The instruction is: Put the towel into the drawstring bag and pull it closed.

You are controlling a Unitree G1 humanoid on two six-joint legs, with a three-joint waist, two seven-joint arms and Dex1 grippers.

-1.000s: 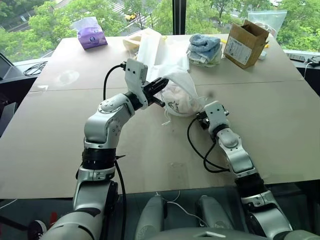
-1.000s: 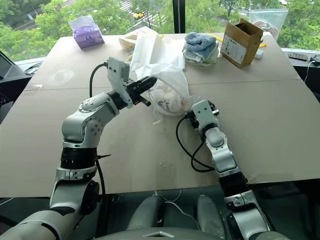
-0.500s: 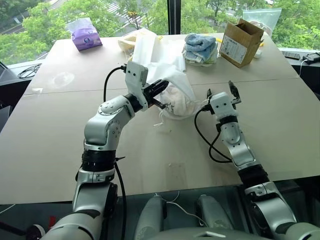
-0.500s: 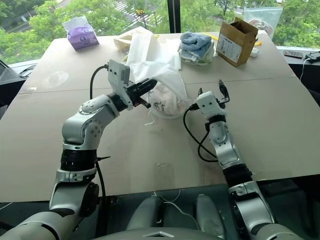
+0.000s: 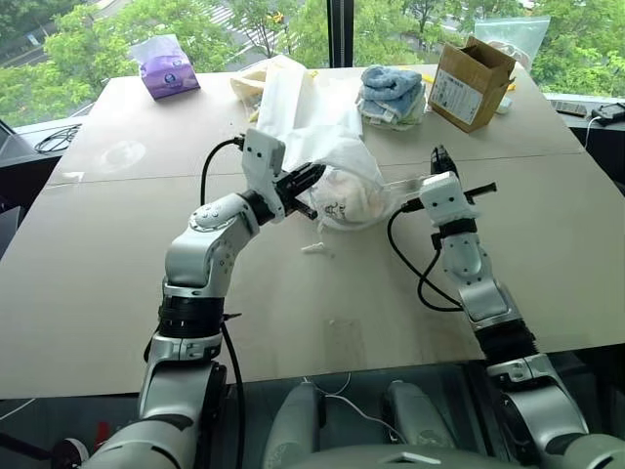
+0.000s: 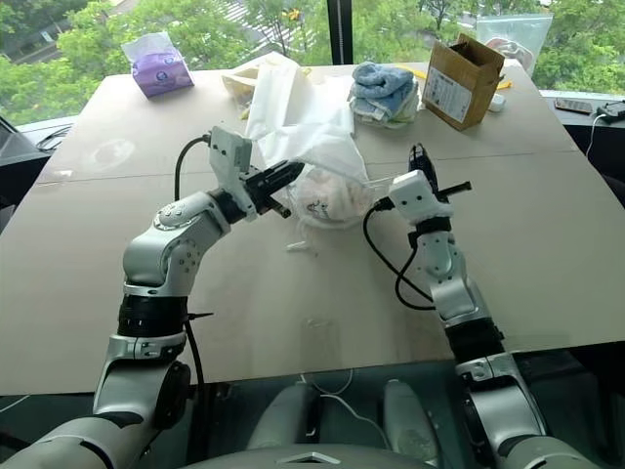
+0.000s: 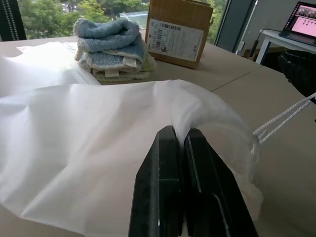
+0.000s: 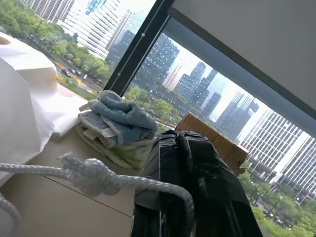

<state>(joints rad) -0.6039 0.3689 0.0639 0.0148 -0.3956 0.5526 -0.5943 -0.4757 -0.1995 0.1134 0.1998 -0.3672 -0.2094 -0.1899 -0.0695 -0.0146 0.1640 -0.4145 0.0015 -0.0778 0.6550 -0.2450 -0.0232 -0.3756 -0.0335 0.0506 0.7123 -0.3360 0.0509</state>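
From the head views, the bag lay mid-table with the towel inside; the left gripper pinched its fabric, the right gripper stood raised beside it. The left wrist showed fingers clamped on the bag. The right wrist showed closed fingers gripping the knotted cord.

We are looking at a wide tan table sitting before a window. A purple tissue pack is lying at its far left corner. A stack of folded blue and white towels is resting beside an open cardboard box. The white drawstring bag is lying mid-table, bulging with the cream towel inside.
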